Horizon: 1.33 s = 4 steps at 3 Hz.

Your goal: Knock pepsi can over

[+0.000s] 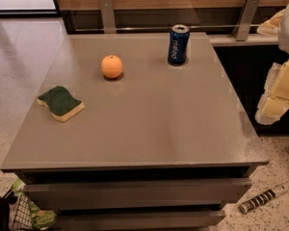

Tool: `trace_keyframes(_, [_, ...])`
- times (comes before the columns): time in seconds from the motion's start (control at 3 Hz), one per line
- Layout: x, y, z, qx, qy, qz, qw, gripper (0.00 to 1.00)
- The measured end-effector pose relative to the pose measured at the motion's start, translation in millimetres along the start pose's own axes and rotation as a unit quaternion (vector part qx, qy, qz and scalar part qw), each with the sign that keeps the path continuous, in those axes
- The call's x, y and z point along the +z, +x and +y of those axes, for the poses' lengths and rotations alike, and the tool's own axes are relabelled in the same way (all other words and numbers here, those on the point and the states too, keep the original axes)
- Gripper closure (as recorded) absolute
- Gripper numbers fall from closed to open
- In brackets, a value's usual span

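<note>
The pepsi can (pixel 178 44) is dark blue with white lettering and a silver top. It stands upright near the far edge of the grey table (pixel 149 124), right of centre. My gripper (pixel 275 105) shows as cream and white parts at the right edge of the camera view, off the table's right side. It is well apart from the can, to the can's right and nearer to the camera.
An orange (pixel 111 66) sits left of the can. A green and yellow sponge (pixel 60 103) lies near the table's left edge. Metal brackets (pixel 107 14) and a wall rail stand behind the table. A striped rod (pixel 263 198) lies on the floor at the front right.
</note>
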<state>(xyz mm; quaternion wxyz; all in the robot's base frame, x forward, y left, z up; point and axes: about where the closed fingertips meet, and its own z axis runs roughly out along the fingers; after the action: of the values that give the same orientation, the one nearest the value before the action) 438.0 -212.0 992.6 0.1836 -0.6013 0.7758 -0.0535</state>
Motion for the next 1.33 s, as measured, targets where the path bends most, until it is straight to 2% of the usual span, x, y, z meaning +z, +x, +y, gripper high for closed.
trace_keyframes(0.33, [-0.1,0.0,0.0,0.0,0.0,0.0,1.0,0.0])
trace_keyframes(0.67, [2.6,1.1,-12.6,0.014,0.012,-0.018,0.9997,0.0])
trace_keyframes(1.0, [5.7,9.2,-48.6,0.053,0.047,-0.081,0.9942,0.0])
trace_keyframes(1.33, [21.0,5.3,-91.9,0.11,0.077,-0.182,0.974,0.0])
